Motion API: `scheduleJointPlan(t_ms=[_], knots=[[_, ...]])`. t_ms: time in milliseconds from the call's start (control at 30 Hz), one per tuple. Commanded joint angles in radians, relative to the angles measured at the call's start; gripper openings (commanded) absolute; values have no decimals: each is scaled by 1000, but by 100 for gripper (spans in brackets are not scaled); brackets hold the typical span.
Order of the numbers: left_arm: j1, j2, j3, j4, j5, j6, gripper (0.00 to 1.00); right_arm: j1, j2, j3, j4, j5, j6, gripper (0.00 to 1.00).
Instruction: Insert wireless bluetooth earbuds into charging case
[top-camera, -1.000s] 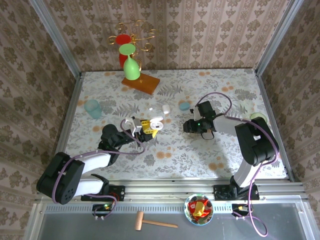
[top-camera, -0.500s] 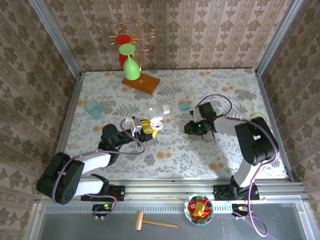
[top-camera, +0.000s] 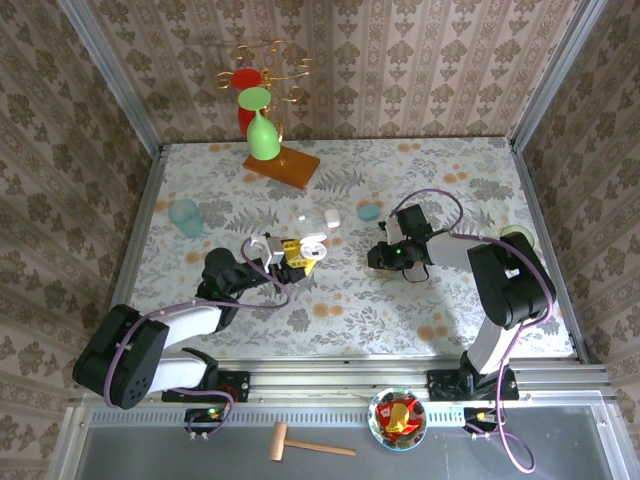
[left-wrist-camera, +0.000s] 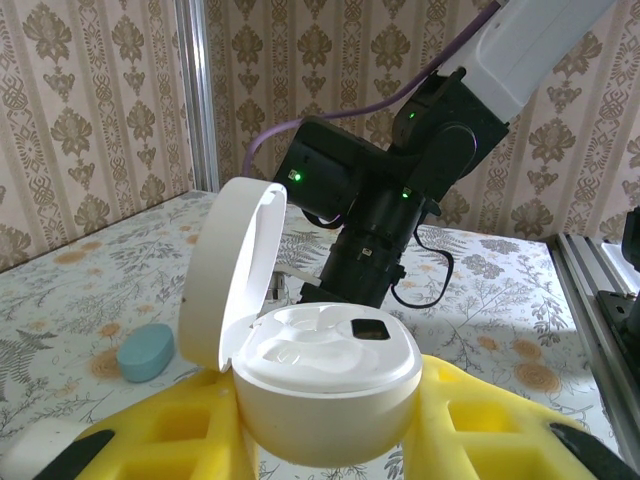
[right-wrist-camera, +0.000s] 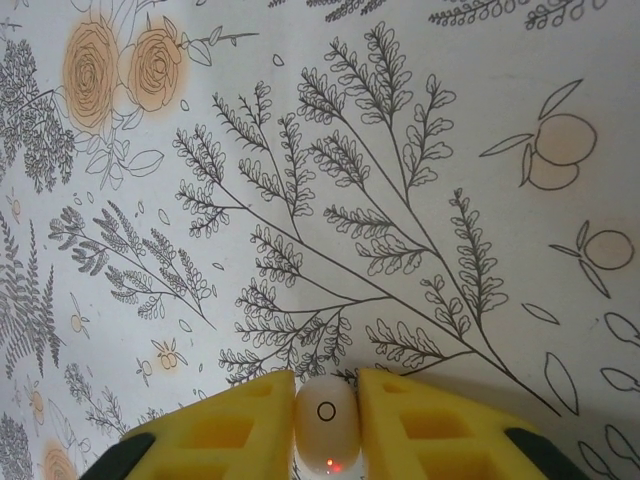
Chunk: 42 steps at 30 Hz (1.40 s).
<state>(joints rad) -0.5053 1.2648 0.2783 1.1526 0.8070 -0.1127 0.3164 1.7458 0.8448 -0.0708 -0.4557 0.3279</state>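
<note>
Between the yellow pads of the right claw (right-wrist-camera: 326, 385) sits a white earbud (right-wrist-camera: 326, 418), pinched narrow from both sides. It has a small ring printed on its face and a red dot glowing at its lower end. Beyond the fingertips lies the floral surface (right-wrist-camera: 420, 180), printed with leafy sprigs and orange blooms. Whether the earbud touches the surface I cannot tell.

From above, the right claw (top-camera: 380, 256) points toward the left claw (top-camera: 300, 255), with a stretch of bare print between them.

The left claw (left-wrist-camera: 325, 425) is closed on a white charging case (left-wrist-camera: 330, 375), its yellow fingers (left-wrist-camera: 480, 420) cradling the round body from either side. The case lid (left-wrist-camera: 232, 270) stands hinged upright on the claw's left side. The open top shows moulded wells and a small dark square. Whether either well is filled I cannot tell. Straight ahead of this claw, the black wrist of the right arm (left-wrist-camera: 380, 230) faces it with green lights lit.

Ahead and to the left of the left claw, a pale blue case (left-wrist-camera: 146, 352) lies shut on the surface. Seen from above, that pale blue case (top-camera: 369, 212) is just beyond the right claw. A shut white case (top-camera: 332, 216) and a tiny white piece (top-camera: 301, 216) lie just beyond the left claw.
</note>
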Motion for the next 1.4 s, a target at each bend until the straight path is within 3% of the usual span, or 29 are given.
scheduleJointPlan(t_ms=[0, 233, 367, 533, 633, 967, 1167, 1367], knots=[[-7, -18, 32, 19, 18, 11, 26, 2, 31, 7, -21, -16, -24, 17], [-7, -15, 32, 17, 15, 14, 26, 11, -49, -2, -39, 66, 36, 13], [-7, -7, 33, 15, 5, 23, 26, 63, -166, -12, -93, 300, 165, 14], [-12, 26, 40, 32, 0, 28, 26, 169, -246, 45, -284, 661, 352, 15], [-15, 48, 51, 42, -7, 36, 26, 210, -272, 80, -376, 775, 443, 15], [-41, 158, 68, 90, -82, 101, 26, 274, -410, 94, -436, 814, 518, 14], [-60, 253, 95, 131, -139, 149, 26, 385, -512, 136, -403, 808, 482, 13], [-76, 291, 124, 131, -141, 160, 26, 496, -492, 231, -392, 814, 455, 13]])
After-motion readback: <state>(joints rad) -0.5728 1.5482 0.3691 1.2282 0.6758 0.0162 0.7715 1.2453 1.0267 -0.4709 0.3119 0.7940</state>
